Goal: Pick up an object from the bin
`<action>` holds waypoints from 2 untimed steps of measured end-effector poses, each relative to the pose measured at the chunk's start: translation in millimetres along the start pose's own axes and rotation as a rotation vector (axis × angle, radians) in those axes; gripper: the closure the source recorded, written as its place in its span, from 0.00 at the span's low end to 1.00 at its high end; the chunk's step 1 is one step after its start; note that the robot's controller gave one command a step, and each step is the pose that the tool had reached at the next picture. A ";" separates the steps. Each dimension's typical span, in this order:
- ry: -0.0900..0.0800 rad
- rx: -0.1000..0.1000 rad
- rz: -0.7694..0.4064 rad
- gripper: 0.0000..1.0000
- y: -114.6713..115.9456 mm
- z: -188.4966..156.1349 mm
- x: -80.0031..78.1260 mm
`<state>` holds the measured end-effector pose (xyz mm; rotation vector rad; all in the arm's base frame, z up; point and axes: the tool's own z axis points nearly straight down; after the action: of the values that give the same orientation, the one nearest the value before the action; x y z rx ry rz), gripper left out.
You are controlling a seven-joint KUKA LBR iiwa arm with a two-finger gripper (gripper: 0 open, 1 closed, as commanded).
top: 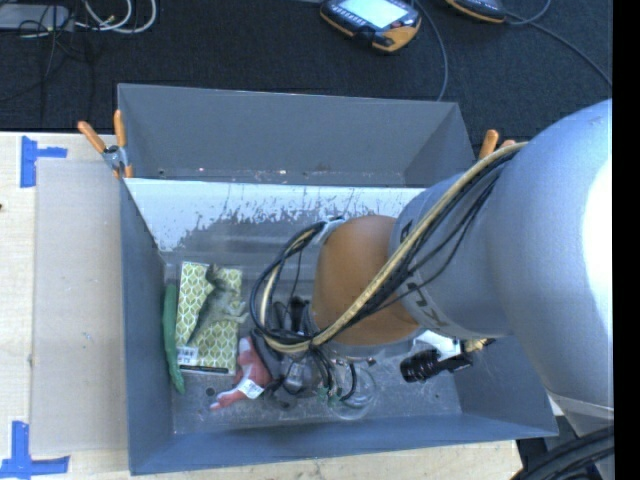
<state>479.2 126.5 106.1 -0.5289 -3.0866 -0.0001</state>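
My gripper [298, 374] is low over the front middle of the bin floor, mostly hidden under the arm's orange cover and cables. Just left of it lies a small red and white thing [246, 380], touching or nearly touching the gripper body. A clear round plastic thing [353, 396] lies right beside the gripper on its front right. A flat green patterned packet [205, 313] with a barcode label lies further left.
A black cylinder with a white part [436, 363] is mounted on the arm, at its lower edge over the bin's right side. A thin green strip [170, 338] runs along the packet's left side, by the bin's left wall. The arm covers the bin's right half.
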 end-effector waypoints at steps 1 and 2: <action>-0.001 -0.001 0.000 1.00 0.1 -4.6 -0.4; 0.002 0.001 0.000 1.00 -0.4 -8.3 0.2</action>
<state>479.0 126.2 114.4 -0.5283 -3.0849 0.0009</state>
